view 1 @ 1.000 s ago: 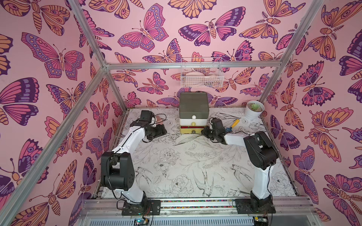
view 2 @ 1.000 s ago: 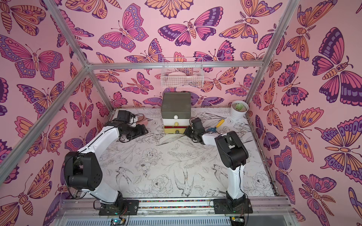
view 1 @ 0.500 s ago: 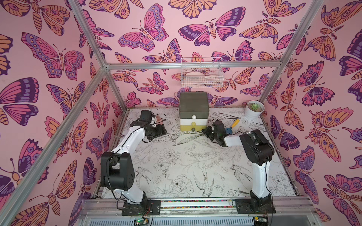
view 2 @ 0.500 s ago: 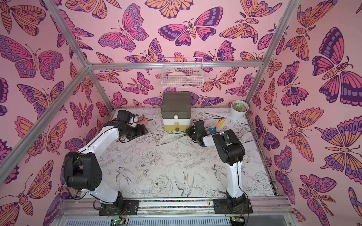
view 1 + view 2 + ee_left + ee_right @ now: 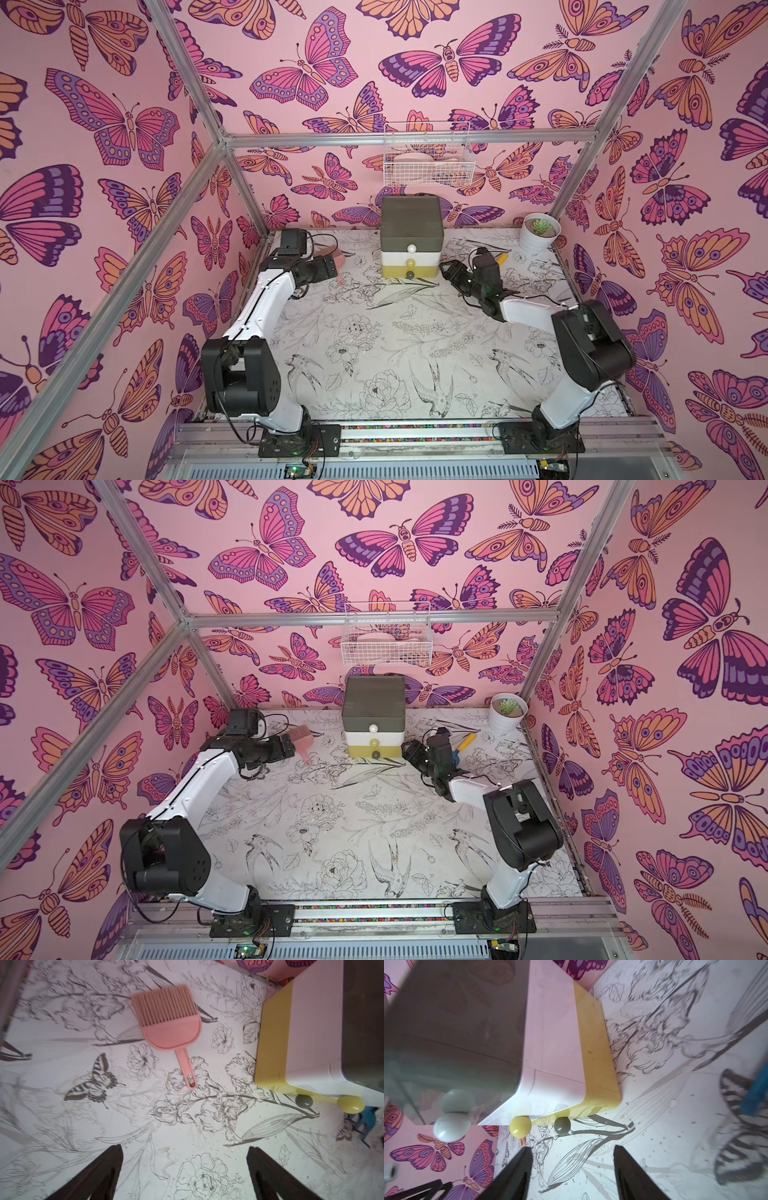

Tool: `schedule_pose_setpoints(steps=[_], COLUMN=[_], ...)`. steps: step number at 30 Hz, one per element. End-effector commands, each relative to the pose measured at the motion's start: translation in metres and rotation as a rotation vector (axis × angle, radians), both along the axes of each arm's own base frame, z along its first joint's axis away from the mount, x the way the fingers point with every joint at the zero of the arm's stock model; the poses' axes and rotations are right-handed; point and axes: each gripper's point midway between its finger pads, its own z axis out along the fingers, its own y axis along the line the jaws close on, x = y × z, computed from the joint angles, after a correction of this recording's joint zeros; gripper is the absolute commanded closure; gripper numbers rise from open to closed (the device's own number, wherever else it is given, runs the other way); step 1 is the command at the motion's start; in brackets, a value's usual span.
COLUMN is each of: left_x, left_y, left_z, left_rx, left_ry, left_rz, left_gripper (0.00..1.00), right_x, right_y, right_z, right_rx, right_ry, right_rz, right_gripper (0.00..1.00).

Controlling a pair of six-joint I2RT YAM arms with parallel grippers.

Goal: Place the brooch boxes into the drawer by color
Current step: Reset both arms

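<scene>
The drawer [image 5: 409, 239] [image 5: 373, 715] stands at the back middle of the table, its dark grey, white and mustard tiers all pushed in. No brooch boxes show in any view. My right gripper [image 5: 446, 272] [image 5: 572, 1148] hangs open and empty just right of the drawer's front, a short way off the grey knob [image 5: 562, 1125] and the yellow knob [image 5: 520, 1129]. My left gripper [image 5: 334, 268] [image 5: 184, 1148] is open and empty over bare table, left of the drawer [image 5: 307, 1032].
A pink hand brush [image 5: 172, 1030] [image 5: 303, 737] lies between my left gripper and the drawer. A blue and yellow tool [image 5: 465, 744] lies behind the right wrist. A white pot with a succulent [image 5: 539, 232] stands at the back right. A white wire basket [image 5: 428, 160] hangs on the back wall.
The bottom tier, slightly out a second ago, is now pushed in. My right gripper has drawn back from the drawer and opened. The left jaws have spread wider.
</scene>
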Motion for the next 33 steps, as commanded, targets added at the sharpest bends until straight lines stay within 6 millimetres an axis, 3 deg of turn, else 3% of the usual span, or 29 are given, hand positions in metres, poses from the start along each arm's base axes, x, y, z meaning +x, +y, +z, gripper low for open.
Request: schedule_pose_setpoints(steps=[1, 4, 9, 14, 20, 26, 33], left_x=[0.012, 0.014, 0.008, -0.003, -0.019, -0.020, -0.023], left_y=[0.034, 0.057, 0.086, 0.064, 0.074, 0.061, 0.036], left_z=[0.022, 0.019, -0.022, -0.069, -0.097, -0.094, -0.090], left_rx=[0.152, 0.197, 0.203, 0.116, 0.206, 0.180, 0.219], left_ry=[-0.092, -0.142, -0.247, -0.234, -0.240, -0.377, -0.460], left_rz=[0.047, 0.076, 0.145, 0.088, 0.131, 0.088, -0.024], left_gripper=[0.00, 0.01, 0.01, 0.01, 0.01, 0.00, 0.00], right_x=[-0.016, -0.025, -0.035, -0.046, -0.047, -0.052, -0.039], right_y=[-0.041, -0.083, -0.160, -0.222, -0.234, -0.247, -0.251], right_z=[0.002, 0.024, 0.043, 0.053, 0.059, 0.016, -0.017], right_rx=[-0.232, -0.394, -0.514, -0.597, -0.821, -0.865, -0.851], right_ry=[0.010, -0.016, -0.024, -0.017, -0.145, -0.126, -0.223], right_rz=[-0.050, -0.153, -0.320, -0.468, -0.413, -0.385, -0.354], right_gripper=[0.16, 0.01, 0.01, 0.01, 0.01, 0.01, 0.01])
